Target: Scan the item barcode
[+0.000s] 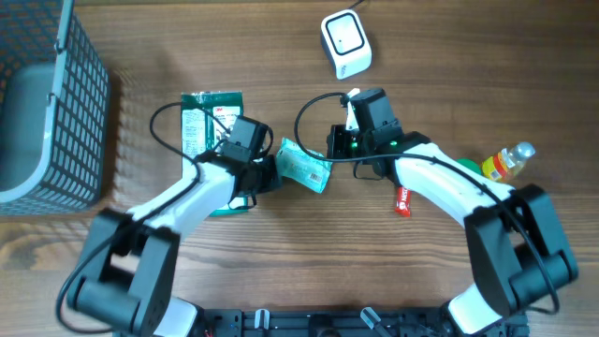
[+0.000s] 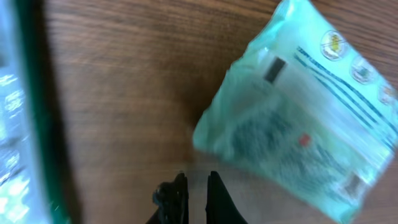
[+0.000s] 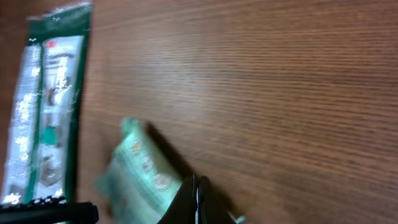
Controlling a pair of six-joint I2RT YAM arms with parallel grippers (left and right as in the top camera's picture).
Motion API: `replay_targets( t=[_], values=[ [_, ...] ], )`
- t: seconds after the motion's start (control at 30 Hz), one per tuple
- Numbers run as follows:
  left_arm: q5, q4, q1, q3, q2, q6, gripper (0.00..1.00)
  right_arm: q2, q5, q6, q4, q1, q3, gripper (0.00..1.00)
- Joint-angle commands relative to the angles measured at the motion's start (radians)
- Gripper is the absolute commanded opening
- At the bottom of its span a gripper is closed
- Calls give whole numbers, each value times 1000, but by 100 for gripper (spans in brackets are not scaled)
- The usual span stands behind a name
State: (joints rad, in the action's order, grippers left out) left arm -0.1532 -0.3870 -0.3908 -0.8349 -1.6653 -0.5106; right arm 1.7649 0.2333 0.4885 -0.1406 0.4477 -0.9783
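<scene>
The item is a light green packet (image 1: 301,165) between my two arms; its print is blurred in the left wrist view (image 2: 298,118). My right gripper (image 3: 198,179) is shut with nothing in it, above the packet's (image 3: 140,171) edge, and the packet casts a shadow on the wood. My left gripper (image 2: 196,176) is shut with nothing in it, just off the packet's near-left corner. In the overhead view it (image 1: 271,174) sits at the packet's left end and the right gripper (image 1: 329,152) at its right end. A white scanner (image 1: 345,43) stands at the back of the table.
A flat dark green package (image 1: 211,120) lies left of the packet, partly under my left arm. A grey mesh basket (image 1: 65,112) fills the far left. A small bottle (image 1: 505,161) and a red item (image 1: 402,200) lie by my right arm.
</scene>
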Motion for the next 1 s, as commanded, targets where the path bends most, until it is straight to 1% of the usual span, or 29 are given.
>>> replay_targets(
  t=[0.0,0.07,0.1,0.17,0.23,0.3,0.37,0.43,0.47,0.53,0.6,0.63,0.7,0.73,0.77,0.8,0.83,0.87,0.9,0.93,0.97],
  values=[
    [20,60,-5,3,-67,-7,5,69,-46,17,18,-2,-11,5],
    [20,96,-5,3,-88,-7,5,101,-44,42,14,-2,-11,6],
    [20,107,-5,3,-92,-6,5,110,-25,43,4,-2,-11,10],
    [21,143,-5,3,-92,-6,6,110,53,59,-79,-2,-11,13],
    [21,180,-5,3,-92,-6,5,109,102,130,-202,-2,-11,15],
    [20,200,-5,3,-92,-7,5,109,121,139,-282,-2,-11,17],
    [20,221,-5,3,-92,-6,5,109,188,138,-332,-2,-11,16],
    [20,249,-5,3,-92,-6,6,109,290,92,-341,0,-11,17],
    [20,256,-5,3,-92,-6,6,109,299,90,-348,1,-11,17],
    [21,266,-3,3,-92,2,6,109,274,88,-376,0,-11,20],
    [25,265,27,2,-80,40,8,95,241,87,-445,-3,-28,25],
    [23,263,44,2,-69,39,8,85,236,76,-471,-5,-47,26],
    [-11,264,90,2,-27,31,8,46,227,-17,-507,-5,-101,29],
    [-56,272,116,2,2,31,8,26,210,-34,-512,-5,-129,32],
    [-101,280,137,2,32,31,8,8,207,-53,-507,-5,-151,38],
    [-129,280,159,2,71,31,8,-3,207,-80,-490,-5,-172,49],
    [-135,278,176,2,108,27,8,-8,208,-96,-458,-5,-186,54],
    [-135,271,191,2,145,24,8,-8,208,-94,-417,-5,-190,54],
    [-135,258,204,2,182,24,8,-5,207,-97,-375,-2,-190,52],
    [-135,238,212,2,209,24,8,-3,207,-125,-350,1,-190,49],
    [-135,211,215,2,227,24,8,4,200,-154,-327,4,-189,48]
  ],
)
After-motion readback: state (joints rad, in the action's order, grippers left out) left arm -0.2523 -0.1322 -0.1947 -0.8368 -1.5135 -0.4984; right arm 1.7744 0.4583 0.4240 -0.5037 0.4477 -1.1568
